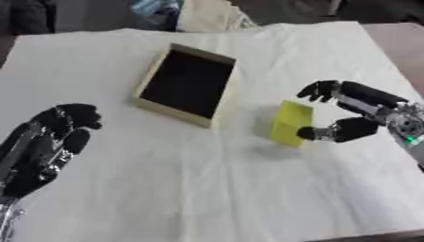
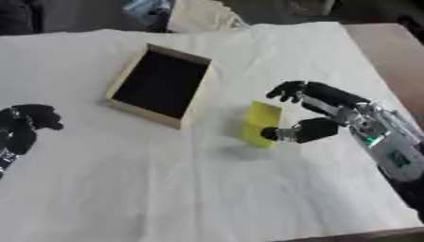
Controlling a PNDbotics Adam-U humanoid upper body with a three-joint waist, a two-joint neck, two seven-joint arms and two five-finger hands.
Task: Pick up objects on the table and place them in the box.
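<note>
Left hand (image 1: 46, 142) idle, fingers relaxed, lower left. Right hand (image 2: 319, 113) reaching for yellow block (image 2: 259, 124), right of box (image 1: 187, 84).

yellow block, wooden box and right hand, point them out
yellow rectangular block (image 1: 291, 120), left eye view, on its upper face
shallow wooden box with dark inside (image 1: 149, 79), left eye view, on its left wall
right hand (image 2: 318, 129), right eye view, on its thumb

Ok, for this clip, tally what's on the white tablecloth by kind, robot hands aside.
Yellow block: 1, to the right of the box, with the right robot hand at it, thumb not yet touching it.
Box, dark inside with pale walls: 1.
Total: 2.
The left robot hand rests idle at the lower left.
</note>
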